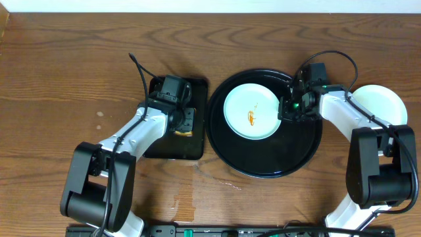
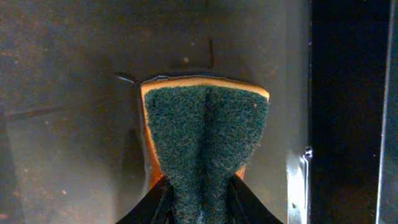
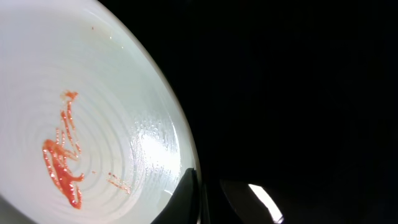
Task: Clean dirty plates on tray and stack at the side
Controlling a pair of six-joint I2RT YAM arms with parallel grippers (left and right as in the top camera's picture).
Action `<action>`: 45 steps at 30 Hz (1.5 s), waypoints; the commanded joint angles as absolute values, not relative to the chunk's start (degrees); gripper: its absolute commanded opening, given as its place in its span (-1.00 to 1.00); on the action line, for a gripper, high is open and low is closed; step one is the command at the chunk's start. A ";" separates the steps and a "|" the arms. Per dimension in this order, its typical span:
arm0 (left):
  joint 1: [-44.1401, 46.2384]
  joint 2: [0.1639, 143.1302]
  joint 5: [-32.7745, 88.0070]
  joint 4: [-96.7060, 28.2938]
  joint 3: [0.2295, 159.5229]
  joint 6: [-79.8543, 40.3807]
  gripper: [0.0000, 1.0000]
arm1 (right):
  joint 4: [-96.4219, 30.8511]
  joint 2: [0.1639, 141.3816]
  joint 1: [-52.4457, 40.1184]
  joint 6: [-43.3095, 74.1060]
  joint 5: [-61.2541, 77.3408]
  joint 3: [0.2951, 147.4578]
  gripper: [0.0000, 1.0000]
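Observation:
A pale mint-blue plate [image 1: 252, 110] with an orange sauce smear [image 1: 252, 118] lies in the left part of the round black tray [image 1: 276, 161]. My right gripper [image 1: 287, 108] is at the plate's right rim. In the right wrist view its dark finger [image 3: 189, 196] lies over the rim of the plate [image 3: 81, 93], shut on it. Another pale plate [image 1: 385, 102] sits on the table to the right of the tray, partly under the right arm. My left gripper [image 1: 179, 118] is shut on a green-and-orange sponge [image 2: 205, 130] in the rectangular tray.
The small rectangular black tray [image 1: 176, 148] stands just left of the round tray, almost touching it. A wet patch [image 1: 187, 191] shows on the wooden table in front of it. Bare wood lies at the far left and back.

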State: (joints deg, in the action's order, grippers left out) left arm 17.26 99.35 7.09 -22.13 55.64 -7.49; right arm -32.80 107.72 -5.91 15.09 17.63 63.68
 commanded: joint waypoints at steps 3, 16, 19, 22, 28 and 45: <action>17.06 99.68 6.17 -22.48 54.92 -7.79 -0.46 | -35.09 107.33 -6.09 15.81 13.91 62.78 -0.98; 17.06 99.68 6.17 -22.44 54.92 -7.79 -0.44 | -38.70 100.38 -6.09 15.88 13.06 62.78 -0.98; 17.06 99.68 6.15 -22.44 54.92 -7.79 -0.43 | -40.86 100.53 -6.09 15.84 11.29 62.76 -0.98; 17.06 99.68 6.15 -22.44 54.92 -7.79 -0.43 | -41.15 100.53 -6.09 15.81 9.02 62.76 -0.97; 17.06 99.68 6.17 -22.46 54.92 -7.81 -0.43 | -40.97 100.55 -6.09 15.84 9.02 62.76 -0.77; 17.06 99.68 6.17 -22.44 54.92 -7.81 -0.42 | -33.74 100.90 -6.11 16.08 12.32 57.74 -0.73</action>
